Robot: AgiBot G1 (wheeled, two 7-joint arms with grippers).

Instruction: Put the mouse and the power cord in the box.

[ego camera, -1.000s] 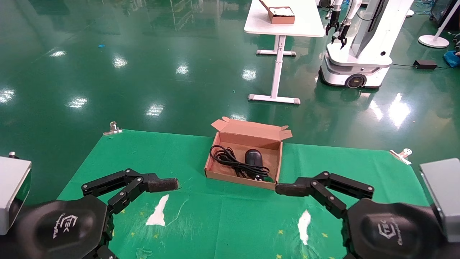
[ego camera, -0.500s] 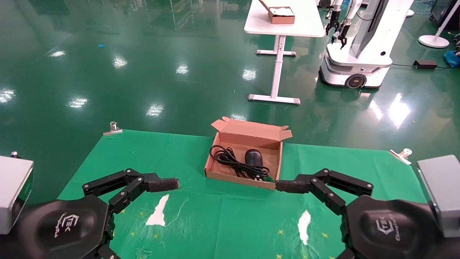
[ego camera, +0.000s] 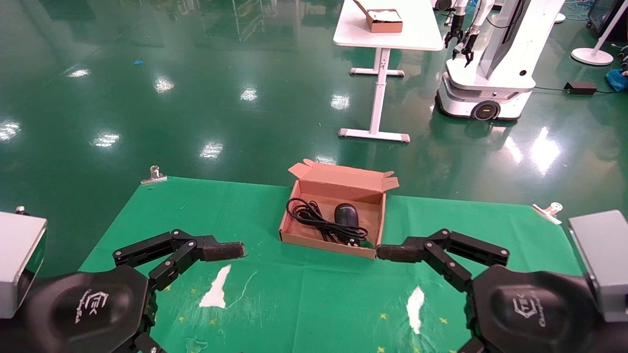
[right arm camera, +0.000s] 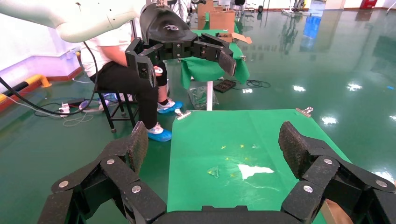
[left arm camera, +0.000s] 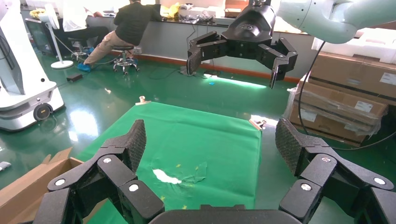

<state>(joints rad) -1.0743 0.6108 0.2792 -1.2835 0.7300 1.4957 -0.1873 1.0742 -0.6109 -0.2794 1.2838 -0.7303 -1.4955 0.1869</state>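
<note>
We are seeing the small black oval mouse and thick black coiled power cord lying inside the shallow brown cardboard box at 12 o'clock. Both look light; the cord is floppy, best pinched at its bundle. We are holding the left gripper and right gripper with jaws wide and empty.

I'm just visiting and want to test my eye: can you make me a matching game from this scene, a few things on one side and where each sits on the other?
Things:
1. mouse
2. power cord
3. left end effector
4. right end effector

Places:
A. open, near the box's front right corner
B. in the box, right of the coiled cable
C. open, over the green cloth, left of the box
D. in the box, on its left side

Pairs: 1-B, 2-D, 3-C, 4-A
</note>
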